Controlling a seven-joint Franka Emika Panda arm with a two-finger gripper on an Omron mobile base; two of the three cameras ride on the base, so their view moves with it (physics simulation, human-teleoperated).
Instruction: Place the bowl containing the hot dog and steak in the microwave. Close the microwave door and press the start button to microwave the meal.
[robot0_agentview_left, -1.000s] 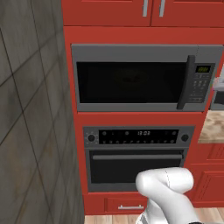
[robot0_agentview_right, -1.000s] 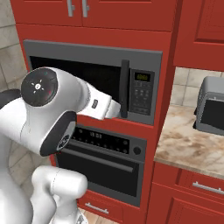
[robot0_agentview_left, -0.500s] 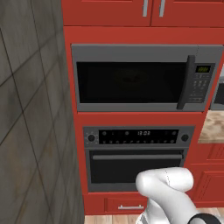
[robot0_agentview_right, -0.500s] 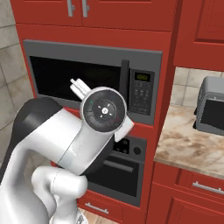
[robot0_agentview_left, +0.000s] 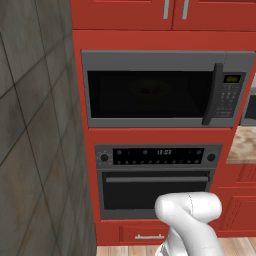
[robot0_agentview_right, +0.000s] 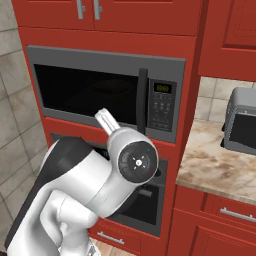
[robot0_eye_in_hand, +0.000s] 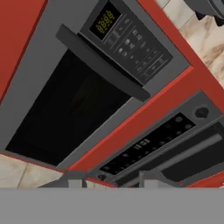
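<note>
The microwave (robot0_agentview_left: 165, 90) is set in the red wall of cupboards, above the oven (robot0_agentview_left: 157, 182). The microwave door (robot0_agentview_left: 150, 95) is shut flat against the front. Its dark handle (robot0_agentview_left: 216, 94) stands upright at the right edge, just beside the keypad (robot0_agentview_left: 231, 97). Through the dark glass a faint round shape can just be made out; it may be the bowl (robot0_agentview_left: 148, 89), but it is too dim to be sure. The hot dog and the steak cannot be told apart in there.

In the right base view the white arm (robot0_agentview_right: 95, 185) is bent up in front of the oven, and a round joint (robot0_agentview_right: 137, 161) is turned toward the camera. A thin white end (robot0_agentview_right: 106, 120) is pointed up and back at the microwave glass.

In the hand view the microwave and oven are seen tilted. Two small grey finger tips (robot0_eye_in_hand: 151, 178) are seen at the bottom, with a gap between them and nothing in it. How wide the gripper (robot0_eye_in_hand: 111, 180) is cannot be told. A toaster oven (robot0_agentview_right: 241, 120) is set on the counter (robot0_agentview_right: 220, 165) to the right.
</note>
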